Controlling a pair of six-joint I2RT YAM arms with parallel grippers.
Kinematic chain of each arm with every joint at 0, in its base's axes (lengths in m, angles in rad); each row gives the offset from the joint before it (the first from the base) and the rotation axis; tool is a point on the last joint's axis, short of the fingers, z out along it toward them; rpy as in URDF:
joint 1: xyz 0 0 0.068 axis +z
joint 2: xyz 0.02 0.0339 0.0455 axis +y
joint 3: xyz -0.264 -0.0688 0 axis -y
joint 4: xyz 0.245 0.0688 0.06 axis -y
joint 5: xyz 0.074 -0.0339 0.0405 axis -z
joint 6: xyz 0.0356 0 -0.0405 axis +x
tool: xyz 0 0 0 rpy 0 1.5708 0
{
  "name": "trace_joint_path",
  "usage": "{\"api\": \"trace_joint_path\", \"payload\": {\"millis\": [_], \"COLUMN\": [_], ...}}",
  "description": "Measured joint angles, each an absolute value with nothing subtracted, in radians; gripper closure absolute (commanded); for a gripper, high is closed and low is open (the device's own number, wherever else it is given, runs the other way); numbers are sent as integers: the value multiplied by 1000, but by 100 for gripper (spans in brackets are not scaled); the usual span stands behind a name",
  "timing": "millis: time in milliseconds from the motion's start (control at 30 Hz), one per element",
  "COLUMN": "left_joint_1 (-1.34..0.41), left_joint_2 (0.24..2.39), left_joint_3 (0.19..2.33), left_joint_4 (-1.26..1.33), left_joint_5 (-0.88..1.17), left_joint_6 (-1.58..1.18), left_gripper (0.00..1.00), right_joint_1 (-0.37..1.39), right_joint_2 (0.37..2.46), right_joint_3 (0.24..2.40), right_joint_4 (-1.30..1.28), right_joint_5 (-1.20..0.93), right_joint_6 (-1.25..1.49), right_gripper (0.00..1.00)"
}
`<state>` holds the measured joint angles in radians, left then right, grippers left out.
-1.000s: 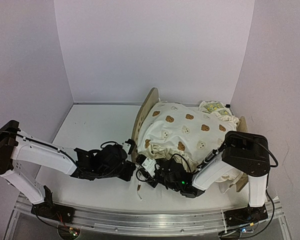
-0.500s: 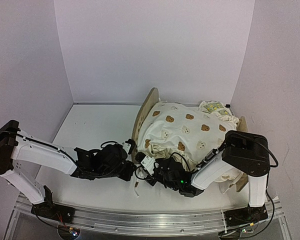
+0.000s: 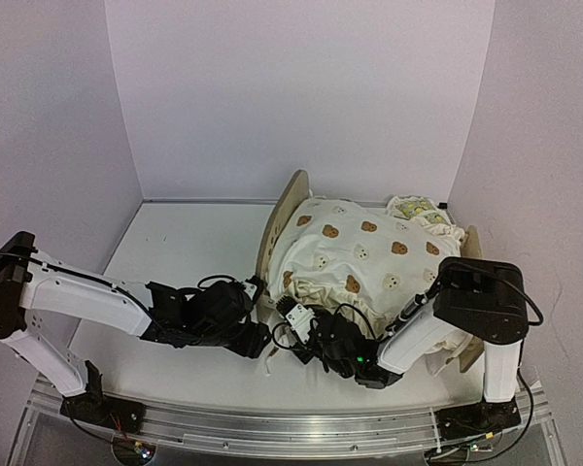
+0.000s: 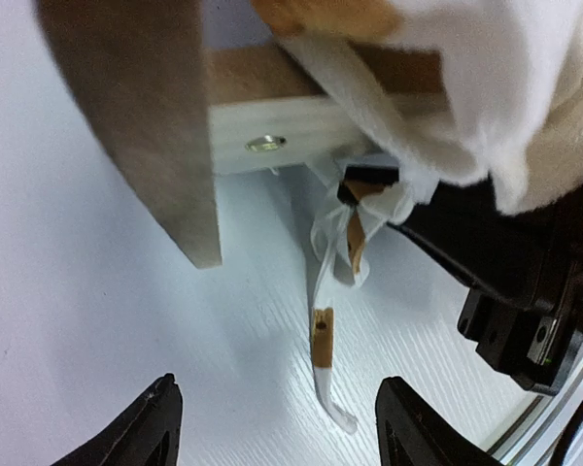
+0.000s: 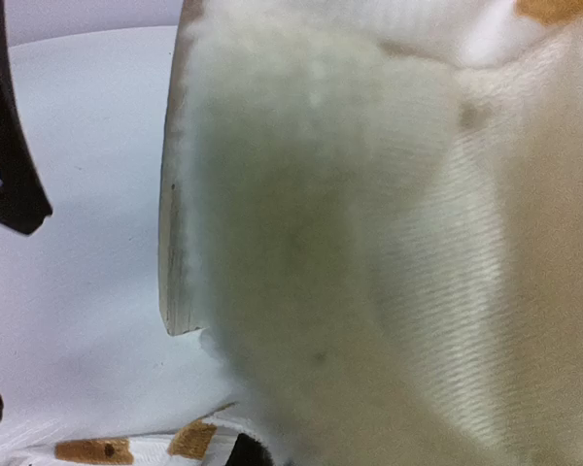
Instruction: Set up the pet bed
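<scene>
Right now the pet bed (image 3: pixel 280 218) stands on the right half of the table (image 3: pixel 175 252), with one arched end board near the table's middle and the other close to the right edge. A cream bear-print cushion (image 3: pixel 360 252) is heaped over it and spills past the near side, so the base is hidden. A lemon-print pillow (image 3: pixel 413 207) peeks out at the far right corner of the bed.

Both arms reach low across the table and meet at the bed's near left corner. The left gripper (image 4: pixel 282 427) hovers just off that corner with its jaws spread wide and nothing held between them. Below it a thin white tie (image 4: pixel 322 340) with brown patches trails from the cushion onto the bare table. The left wrist view also shows the end board's lower edge and the side rail with one screw in it.

The right gripper (image 3: pixel 280 328) lies tucked against the cushion's overhang beside the same corner, its jaws pressed together. The tie's upper end bunches right at its tips, though I cannot tell whether any cloth is caught there. Cream fabric fills its own wrist view.
</scene>
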<state>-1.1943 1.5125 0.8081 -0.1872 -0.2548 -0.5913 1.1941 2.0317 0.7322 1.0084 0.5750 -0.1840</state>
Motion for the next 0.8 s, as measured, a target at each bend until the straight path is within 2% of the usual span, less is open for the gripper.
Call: {"api": "trace_joint_path", "payload": {"millis": [233, 533, 600, 667, 733, 800], "left_joint_1": [-1246, -1267, -1267, -1267, -1267, -1265], "left_joint_2": [1626, 1733, 1749, 1761, 1766, 1769], "left_joint_3": [867, 897, 901, 907, 910, 910], "left_joint_4": [-238, -257, -256, -253, -250, -243], "left_joint_5": [-229, -229, -232, -239, -245, -252], "left_joint_6": [-580, -587, -592, -598, -601, -609], "left_gripper": [39, 57, 64, 76, 98, 100], "right_joint_1": [1228, 1246, 1247, 1247, 1247, 1248], "right_joint_2": [2006, 1991, 1987, 1985, 1982, 1978], "right_joint_3": [732, 732, 732, 732, 730, 727], "right_joint_4": [1004, 1001, 1001, 1001, 1000, 1000], "right_joint_5": [667, 709, 711, 712, 712, 712], "right_joint_6": [-172, -160, -157, -155, -150, -144], "right_gripper": [100, 100, 100, 100, 100, 100]}}
